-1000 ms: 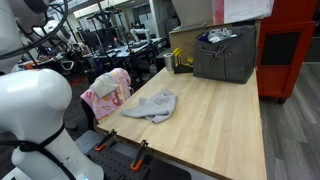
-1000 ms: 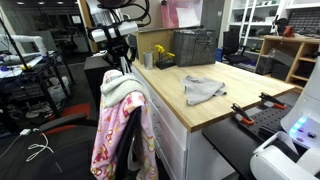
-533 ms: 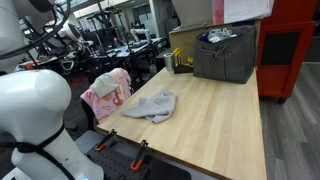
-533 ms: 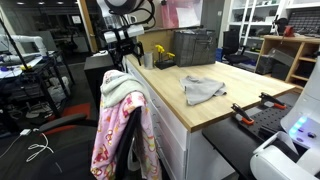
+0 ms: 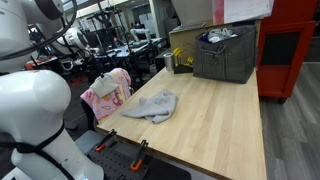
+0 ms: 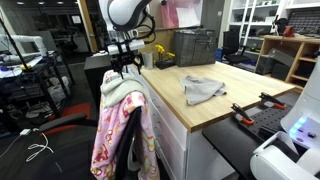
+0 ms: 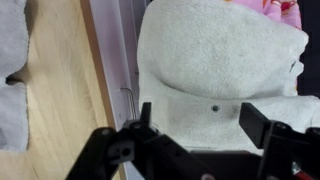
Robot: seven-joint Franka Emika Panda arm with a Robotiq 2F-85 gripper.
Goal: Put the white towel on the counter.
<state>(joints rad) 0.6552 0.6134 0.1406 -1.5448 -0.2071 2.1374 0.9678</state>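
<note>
1. One long wooden counter [image 5: 225, 125] is recorded in both exterior views [image 6: 250, 80]. No white towel is lying on it, so the goal is judged not yet met.
2. A pink blanket [image 6: 120, 145] is hung over a support hidden beneath it, just beside the counter's edge.
3. A dark crate [image 5: 225, 55] is noted at the counter's far end, well apart from the blanket.
4. A grey cloth [image 5: 152, 105] is lying crumpled on the wood near the middle. It is taken not to be the task's item.
5. The white towel [image 6: 118, 84] is found draped on top of the pink blanket, off the counter. It fills most of the wrist view [image 7: 220, 65].
6. The gripper [image 7: 200, 125] is held directly over the white towel with its fingers [image 7: 146, 118] spread wide and nothing pinched. Contact with the fabric cannot be told. Every step is judged outstanding: closing on the towel, lifting it, carrying it across, and releasing it on bare wood.
</note>
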